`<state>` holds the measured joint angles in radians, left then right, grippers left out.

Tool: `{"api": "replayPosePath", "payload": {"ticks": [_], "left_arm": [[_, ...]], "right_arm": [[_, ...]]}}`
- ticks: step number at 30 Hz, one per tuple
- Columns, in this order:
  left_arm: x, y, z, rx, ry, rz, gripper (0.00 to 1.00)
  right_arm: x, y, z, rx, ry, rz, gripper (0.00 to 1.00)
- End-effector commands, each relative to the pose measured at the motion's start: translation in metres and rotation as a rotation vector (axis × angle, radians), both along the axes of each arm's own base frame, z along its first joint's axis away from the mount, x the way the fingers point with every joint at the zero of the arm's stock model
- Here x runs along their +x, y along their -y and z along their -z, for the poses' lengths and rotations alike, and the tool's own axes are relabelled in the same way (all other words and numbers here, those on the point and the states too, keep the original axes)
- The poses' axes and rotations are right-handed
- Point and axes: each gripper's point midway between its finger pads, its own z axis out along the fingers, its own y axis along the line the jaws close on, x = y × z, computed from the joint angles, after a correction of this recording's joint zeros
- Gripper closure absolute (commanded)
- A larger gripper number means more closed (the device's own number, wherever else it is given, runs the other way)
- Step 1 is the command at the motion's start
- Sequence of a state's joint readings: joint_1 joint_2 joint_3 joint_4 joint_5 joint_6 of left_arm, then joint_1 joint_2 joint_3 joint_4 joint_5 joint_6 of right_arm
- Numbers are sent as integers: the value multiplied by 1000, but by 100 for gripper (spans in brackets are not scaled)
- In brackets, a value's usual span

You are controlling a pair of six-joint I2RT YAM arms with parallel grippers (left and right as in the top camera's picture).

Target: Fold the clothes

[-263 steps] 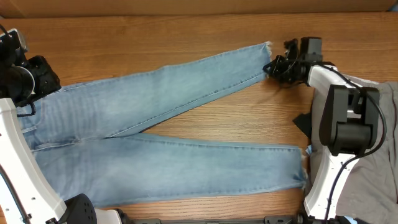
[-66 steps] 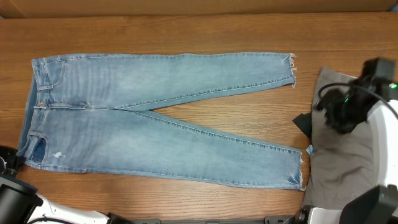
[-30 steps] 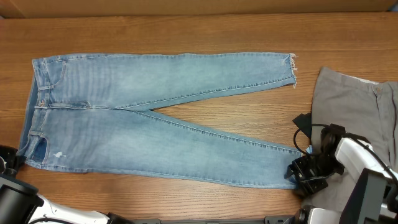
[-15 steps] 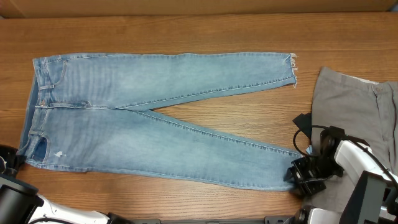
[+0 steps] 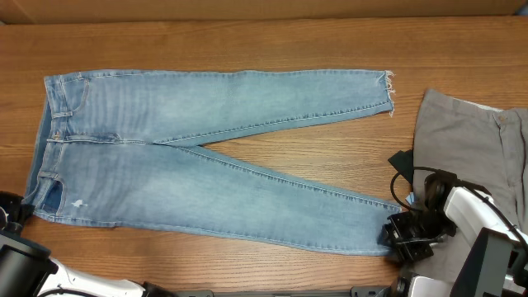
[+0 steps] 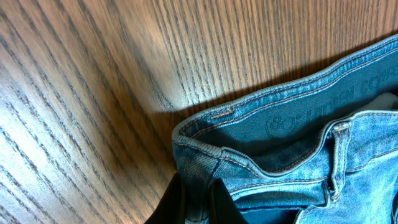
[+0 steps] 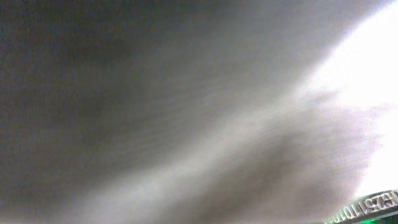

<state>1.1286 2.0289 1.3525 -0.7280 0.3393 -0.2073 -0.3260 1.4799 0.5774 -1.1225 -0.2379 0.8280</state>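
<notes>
Right end effector (image 5: 404,235), grip unclear, has crept along jeans (image 5: 206,157) hem; left end effector (image 6: 198,190) pinches waistband.

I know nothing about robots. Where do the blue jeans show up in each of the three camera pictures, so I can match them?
Overhead: the jeans lie flat across the wooden table, top end at the left, legs running right.
Left wrist: the waistband and a front pocket show, in the lower right, with bare wood above and to the left.
Right wrist: a grey blur; no jeans can be made out.
Shared landmark: the waistband's corner on the wood, at the lower left of the overhead view.
</notes>
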Motion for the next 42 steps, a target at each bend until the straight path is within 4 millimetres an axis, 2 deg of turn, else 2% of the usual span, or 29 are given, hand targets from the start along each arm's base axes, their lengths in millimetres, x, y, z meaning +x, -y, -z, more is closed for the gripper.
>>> {"api": "replayPosePath", "payload": {"ticks": [1,7,11,16,18,19,22,25,26,27,29,30,31,34,39,40,42], "left_arm": [[2,0,-11,7,32,-11,96],[2,-1,-11,12,34,-10,96],[3,-1,-11,11,37,-10,95],[3,-1,-11,11,37,-10,95],[3,-1,-11,10,37,-10,95],[3,-1,-11,10,37,-10,95],[3,-1,-11,11,37,-10,95],[3,-1,-11,11,37,-10,95],[3,-1,-11,11,37,-10,94],[3,-1,-11,11,37,-10,94],[3,-1,-11,11,37,-10,94],[3,-1,-11,11,37,-10,94],[3,-1,-11,11,37,-10,94],[3,-1,-11,11,37,-10,93],[3,-1,-11,10,37,-10,93],[3,-1,-11,9,37,-10,93],[2,0,-11,7,36,-10,93]], "right_arm": [[-9,8,4,-60,-33,15,71],[9,14,-4,-93,116,-34,73],[19,14,-18,-101,223,-52,96],[21,14,-20,-106,241,-48,96],[18,13,-20,-102,230,-47,56],[16,12,-21,-101,220,-41,55],[5,11,-20,-105,168,-9,56],[-7,8,-14,-110,115,33,69],[-11,7,-12,-113,98,45,76],[-14,6,-10,-111,90,45,79],[-15,6,-7,-111,90,48,77],[-14,6,-6,-114,94,52,73],[-12,7,-5,-118,105,52,64],[-4,9,-2,-125,138,54,60],[11,12,0,-130,207,53,61],[13,9,-1,-112,216,58,72],[15,5,-2,-82,234,36,74]]}}
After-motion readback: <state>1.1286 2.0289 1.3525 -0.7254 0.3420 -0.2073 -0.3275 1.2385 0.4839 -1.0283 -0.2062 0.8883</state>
